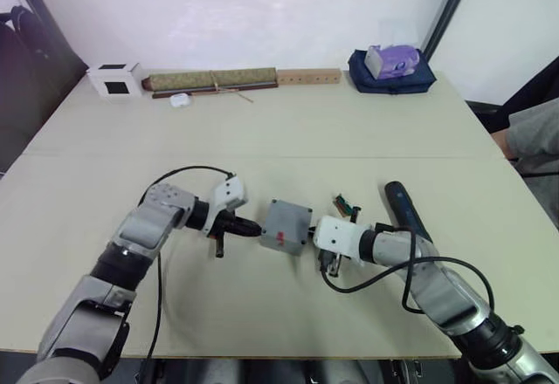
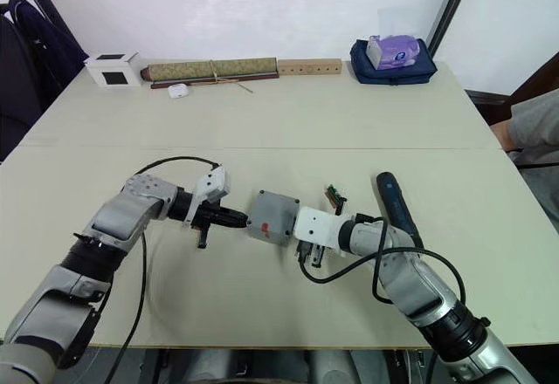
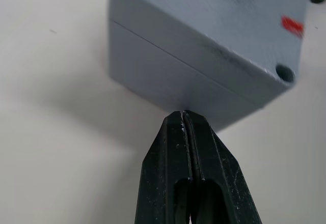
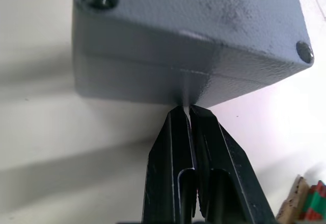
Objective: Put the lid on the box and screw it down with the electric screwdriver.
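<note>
At mid-table, the lid (image 3: 214, 25) sits on the box (image 1: 286, 225). My left gripper (image 3: 183, 119) and right gripper (image 4: 190, 111), both clenched empty, press opposite walls. Screwdriver (image 1: 403, 207) lies unused beside my right arm; screwing remains.

lid (image 3: 219, 15): matt grey plastic, fine-grained texture, small glossy red mark
box (image 3: 153, 76): same matt grey plastic, smooth walls
left hand (image 3: 184, 117): black plastic fingers, slight sheen, scuffed w/ pale specks
right hand (image 4: 189, 111): black plastic, semi-gloss
tabletop (image 1: 288, 131): smooth matt beige laminate
</note>
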Tool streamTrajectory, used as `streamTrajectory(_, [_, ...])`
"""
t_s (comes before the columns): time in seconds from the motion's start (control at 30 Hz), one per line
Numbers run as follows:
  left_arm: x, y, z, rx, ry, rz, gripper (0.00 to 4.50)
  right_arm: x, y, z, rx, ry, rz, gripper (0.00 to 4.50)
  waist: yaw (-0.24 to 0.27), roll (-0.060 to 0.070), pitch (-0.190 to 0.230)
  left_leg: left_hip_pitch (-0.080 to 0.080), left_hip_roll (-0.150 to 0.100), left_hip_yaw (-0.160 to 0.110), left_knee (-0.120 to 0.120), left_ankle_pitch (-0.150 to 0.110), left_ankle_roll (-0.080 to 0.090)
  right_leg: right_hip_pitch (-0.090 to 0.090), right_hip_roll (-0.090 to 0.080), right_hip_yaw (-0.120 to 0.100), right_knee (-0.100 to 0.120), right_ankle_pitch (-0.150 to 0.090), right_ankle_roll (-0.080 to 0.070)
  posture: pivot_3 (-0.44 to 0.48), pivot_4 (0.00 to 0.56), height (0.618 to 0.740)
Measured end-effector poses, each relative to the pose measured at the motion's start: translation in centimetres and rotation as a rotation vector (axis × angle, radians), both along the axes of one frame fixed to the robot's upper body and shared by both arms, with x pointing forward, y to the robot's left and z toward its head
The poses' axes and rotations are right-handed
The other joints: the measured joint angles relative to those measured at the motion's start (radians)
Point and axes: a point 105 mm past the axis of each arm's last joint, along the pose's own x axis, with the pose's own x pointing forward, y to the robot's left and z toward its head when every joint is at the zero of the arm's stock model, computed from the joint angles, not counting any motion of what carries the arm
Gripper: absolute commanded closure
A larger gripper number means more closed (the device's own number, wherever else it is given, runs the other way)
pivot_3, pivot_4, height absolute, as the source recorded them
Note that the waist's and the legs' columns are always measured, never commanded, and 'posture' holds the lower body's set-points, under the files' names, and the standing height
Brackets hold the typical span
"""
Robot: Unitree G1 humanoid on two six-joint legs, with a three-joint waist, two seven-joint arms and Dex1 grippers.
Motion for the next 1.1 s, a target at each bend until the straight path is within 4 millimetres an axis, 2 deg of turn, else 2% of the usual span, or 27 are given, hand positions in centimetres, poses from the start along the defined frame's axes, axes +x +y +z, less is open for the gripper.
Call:
streamTrajectory(0.1, [-0.7,-0.3,0.0,-0.006,0.010,-0.015,4.50,0.1,0.1,0.0,0.003,-0.006,-0.003,4.40,0.000,0.000,0.000,0.000,0.000,0.000,0.000,0.000,0.000,0.000,0.000,0.000,0.000,0.000,0.000,0.000,0.150,0.740])
streamTrajectory(0.47, [-0.4,-0.2,0.1,0.002,0.006,0.010,4.50,0.3,0.3,-0.1,0.011,-0.011,-0.005,4.40,-0.001,0.000,0.000,0.000,0.000,0.000,0.000,0.000,0.000,0.000,0.000,0.000,0.000,0.000,0.000,0.000,0.150,0.740])
streamTrajectory(0.63, [0.1,0.8,0.8,0.001,-0.025,0.050,4.50,0.4,0.5,0.3,0.044,-0.012,-0.020,4.40,-0.004,0.000,0.000,0.000,0.000,0.000,0.000,0.000,0.000,0.000,0.001,0.000,0.000,0.000,0.000,0.000,0.150,0.740])
streamTrajectory(0.73, [1.6,2.9,2.5,-0.047,-0.154,0.184,4.50,-0.2,0.2,1.5,0.070,-0.041,-0.013,4.40,-0.002,0.000,0.000,0.000,0.001,0.000,0.000,0.000,0.000,0.000,0.000,0.000,0.000,0.000,0.000,0.000,0.150,0.740])
streamTrajectory(0.8, [1.1,4.7,2.6,-0.010,-0.075,0.208,4.50,-0.7,0.0,2.1,0.076,-0.056,-0.003,4.40,-0.002,0.000,0.000,0.000,0.000,0.000,0.000,0.000,0.000,0.000,0.001,0.000,0.000,0.000,0.000,0.000,0.150,0.740])
streamTrajectory(0.83, [1.0,4.9,2.8,-0.019,-0.037,0.216,4.50,-0.8,-0.2,2.3,0.090,-0.061,-0.006,4.40,-0.002,0.001,0.000,0.001,0.000,0.000,0.000,0.000,0.000,0.000,0.000,0.000,0.000,0.000,0.000,0.000,0.150,0.740])
streamTrajectory(0.97, [0.1,3.8,4.3,-0.112,0.029,0.165,4.50,-1.7,-3.0,3.5,0.204,-0.077,-0.082,4.40,0.011,0.000,0.000,-0.001,0.000,0.000,0.000,0.000,0.000,0.002,-0.002,-0.002,-0.002,0.000,0.000,0.000,0.150,0.740])
streamTrajectory(1.1, [-0.2,1.6,6.3,-0.130,-0.053,0.072,4.50,-2.8,-5.6,7.7,0.463,-0.077,-0.203,4.40,0.004,0.001,0.000,0.001,0.001,-0.002,0.000,0.000,0.000,0.003,-0.001,-0.002,-0.001,0.000,0.000,0.000,0.150,0.740])
